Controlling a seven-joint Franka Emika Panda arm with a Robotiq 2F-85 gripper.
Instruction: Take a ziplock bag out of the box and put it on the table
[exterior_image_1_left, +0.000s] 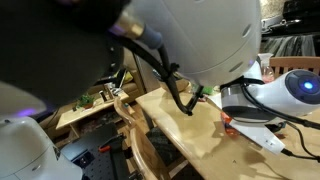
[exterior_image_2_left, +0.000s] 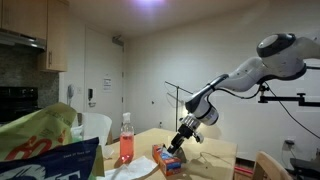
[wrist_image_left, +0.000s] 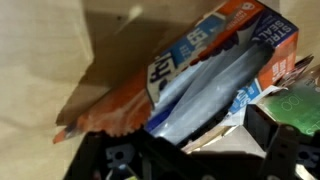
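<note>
The box (wrist_image_left: 120, 100) fills the wrist view, an orange-red carton with a blue panel and white lettering, lying open on the pale wooden table (wrist_image_left: 40, 60). A whitish see-through ziplock bag (wrist_image_left: 215, 80) shows in its opening, lying along the box. My gripper (wrist_image_left: 195, 152) is open right over the box's open end. One dark finger (wrist_image_left: 272, 135) is at the right and the other finger (wrist_image_left: 108, 160) at the lower left, with nothing held between them. In an exterior view the arm reaches down, with the gripper (exterior_image_2_left: 179, 146) just above the box (exterior_image_2_left: 170, 160) on the table (exterior_image_2_left: 215, 152).
A pink spray bottle (exterior_image_2_left: 126, 140) stands on the table beside the box. A crumpled snack bag (exterior_image_2_left: 40, 145) blocks the near foreground. In an exterior view the robot's body (exterior_image_1_left: 190, 35) hides most of the scene, with a wooden chair (exterior_image_1_left: 135, 130) at the table edge (exterior_image_1_left: 195, 135).
</note>
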